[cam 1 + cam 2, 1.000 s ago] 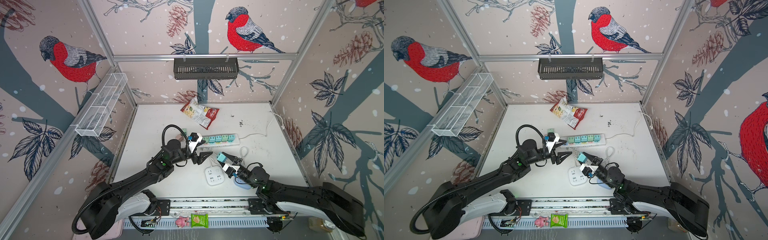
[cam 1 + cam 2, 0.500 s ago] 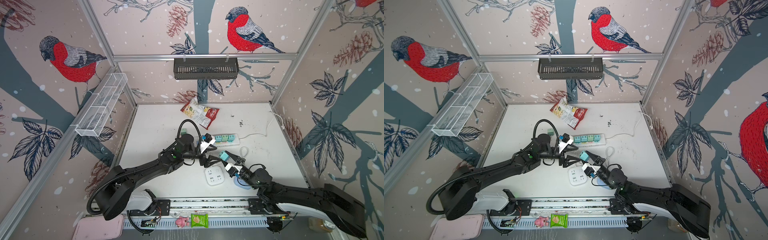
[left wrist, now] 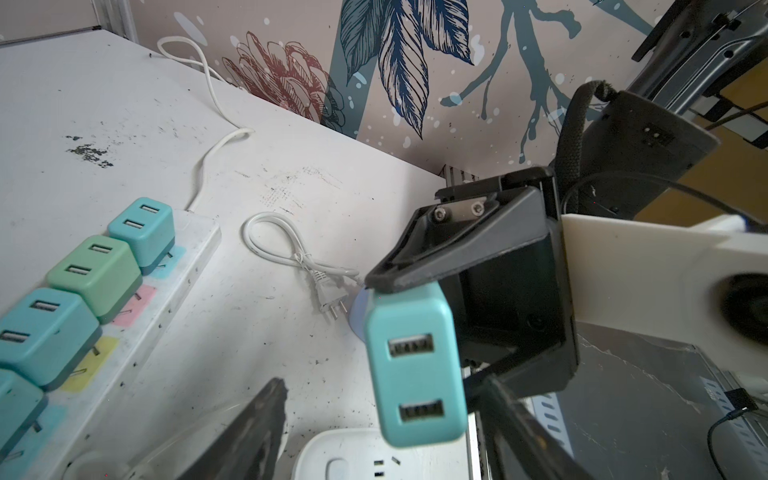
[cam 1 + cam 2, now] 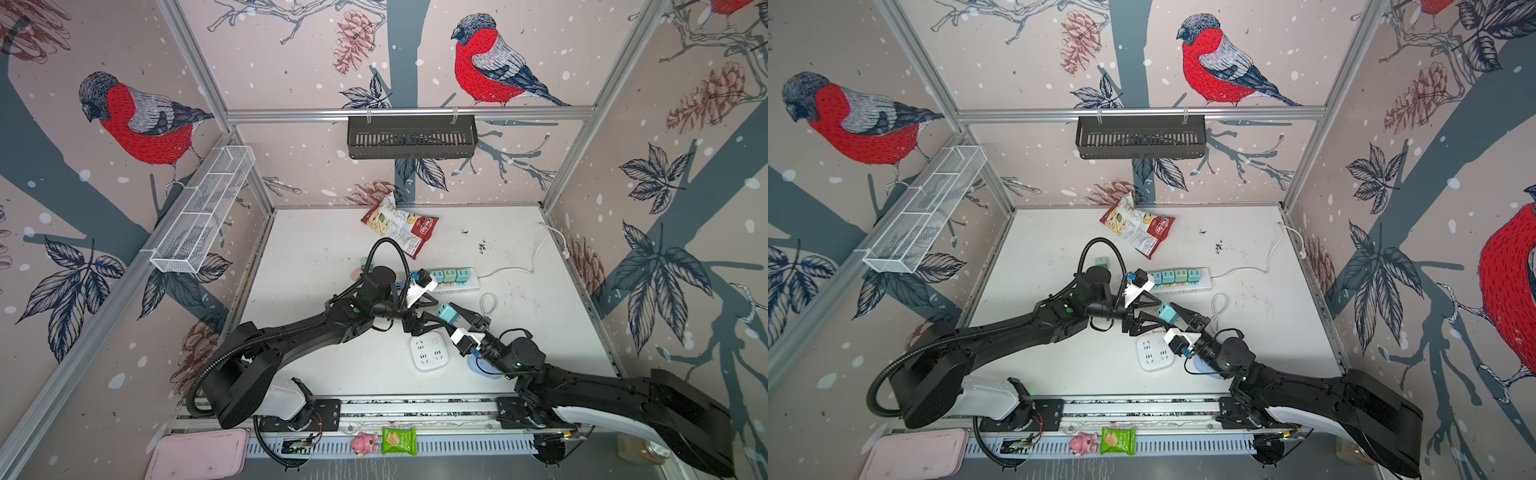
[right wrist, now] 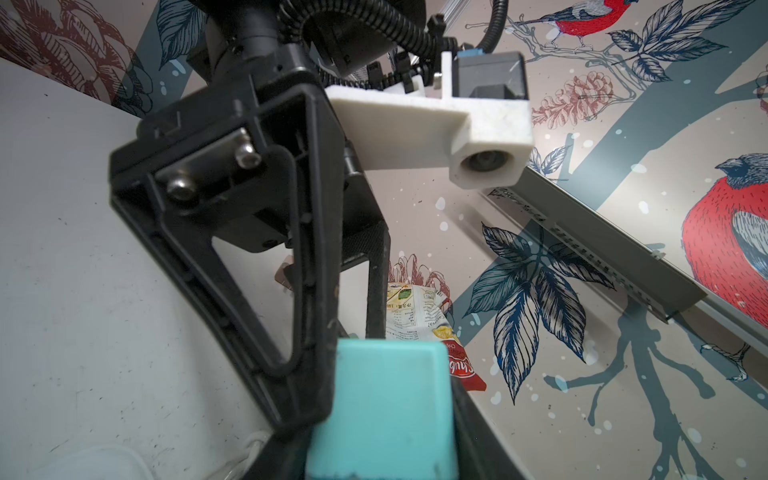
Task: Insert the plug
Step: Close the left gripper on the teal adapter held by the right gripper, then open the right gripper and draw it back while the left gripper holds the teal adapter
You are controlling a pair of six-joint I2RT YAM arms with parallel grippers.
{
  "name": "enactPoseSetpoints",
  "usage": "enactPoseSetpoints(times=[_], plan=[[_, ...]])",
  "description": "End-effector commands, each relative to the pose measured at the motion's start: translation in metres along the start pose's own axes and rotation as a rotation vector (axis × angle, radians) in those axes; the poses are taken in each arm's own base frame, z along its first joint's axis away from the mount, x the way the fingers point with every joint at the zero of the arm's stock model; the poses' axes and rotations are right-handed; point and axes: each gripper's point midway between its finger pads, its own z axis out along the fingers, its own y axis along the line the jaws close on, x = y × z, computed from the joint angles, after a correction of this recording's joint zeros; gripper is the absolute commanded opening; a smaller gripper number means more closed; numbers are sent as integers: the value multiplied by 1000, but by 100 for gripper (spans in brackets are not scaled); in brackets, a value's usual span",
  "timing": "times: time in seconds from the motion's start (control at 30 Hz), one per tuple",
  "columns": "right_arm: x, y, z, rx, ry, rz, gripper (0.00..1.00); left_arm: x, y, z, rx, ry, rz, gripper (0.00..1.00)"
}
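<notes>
- Right gripper (image 4: 449,314) grips the plug (image 3: 415,374); left gripper (image 4: 435,312) stands open (straddling it).
- You risk dropping the plug if right lets go before left closes.

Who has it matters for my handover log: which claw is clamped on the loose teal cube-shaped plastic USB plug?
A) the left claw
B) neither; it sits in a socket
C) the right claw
C: the right claw pinches the teal cube-shaped plastic USB plug between its black fingers, while the left claw is open close by.

White table (image 4: 316,257) with power strip (image 4: 473,285), snack bag (image 4: 401,226)
</notes>
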Motion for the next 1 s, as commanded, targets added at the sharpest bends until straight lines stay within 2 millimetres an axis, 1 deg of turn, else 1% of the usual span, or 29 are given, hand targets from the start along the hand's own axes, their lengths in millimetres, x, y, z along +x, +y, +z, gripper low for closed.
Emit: enactPoseSetpoints(times=[0.0, 0.2, 0.4, 0.6, 0.7, 0.8, 0.87, 0.93, 0.97], plan=[[-5, -1, 0, 5, -20, -8, 2, -3, -6, 4, 28, 3, 26, 72], [-2, 4, 5, -15, -3, -16, 2, 2, -5, 12, 28, 33, 24, 66], [-2, 6, 7, -17, 6, -26, 2, 4, -5, 16, 37, 44, 19, 54], [-3, 7, 7, -23, 2, -27, 2, 5, -8, 17, 53, 50, 21, 45], [-3, 8, 7, -25, 2, -26, 2, 5, -8, 18, 57, 53, 24, 39], [-4, 8, 8, -28, -2, -26, 2, 5, -9, 18, 60, 53, 23, 29], [-4, 9, 7, -29, -1, -26, 2, 4, -9, 18, 63, 51, 25, 18], [-4, 9, 7, -32, -1, -26, 4, 4, -10, 18, 64, 50, 26, 2], [-4, 10, 7, -32, -2, -25, 6, 4, -9, 18, 61, 51, 26, 0]])
